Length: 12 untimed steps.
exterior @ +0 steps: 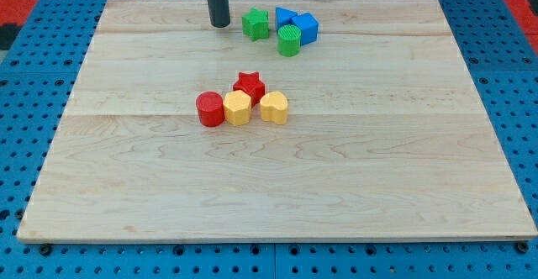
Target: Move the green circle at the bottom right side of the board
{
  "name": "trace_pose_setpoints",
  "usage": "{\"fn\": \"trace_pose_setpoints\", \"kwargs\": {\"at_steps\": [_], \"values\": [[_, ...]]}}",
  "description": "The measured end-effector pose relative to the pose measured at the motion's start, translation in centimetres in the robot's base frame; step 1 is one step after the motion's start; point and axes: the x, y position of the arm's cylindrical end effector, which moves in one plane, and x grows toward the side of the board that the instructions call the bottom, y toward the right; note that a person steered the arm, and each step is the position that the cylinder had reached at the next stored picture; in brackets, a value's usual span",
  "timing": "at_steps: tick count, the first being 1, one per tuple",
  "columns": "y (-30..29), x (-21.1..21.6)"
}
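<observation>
The green circle (pixel 289 40) stands near the view's top, right of centre, touching a blue cube (pixel 306 28) and next to a second blue block (pixel 285 16). A green star (pixel 256 23) lies just to its left. My tip (pixel 220 24) rests on the board left of the green star, a short gap away, and well left of the green circle. It touches no block.
A red star (pixel 250 84), a red cylinder (pixel 210 109), a yellow hexagon-like block (pixel 238 108) and a yellow heart (pixel 274 107) cluster at the board's centre. The wooden board (pixel 378 186) lies on a blue pegboard surface.
</observation>
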Motion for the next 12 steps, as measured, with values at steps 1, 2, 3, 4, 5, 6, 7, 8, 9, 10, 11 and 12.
{"fn": "trace_pose_setpoints", "kwargs": {"at_steps": [1,2,3,4,5,6,7,8,9,10,11,12], "values": [[0.0,0.0],[0.7,-0.1],[0.7,-0.1],[1.0,-1.8],[4.6,-4.8],[9.7,-1.8],[11.8,2.7],[12.9,6.5],[13.1,11.3],[13.7,11.8],[10.7,9.4],[8.2,12.7]]}}
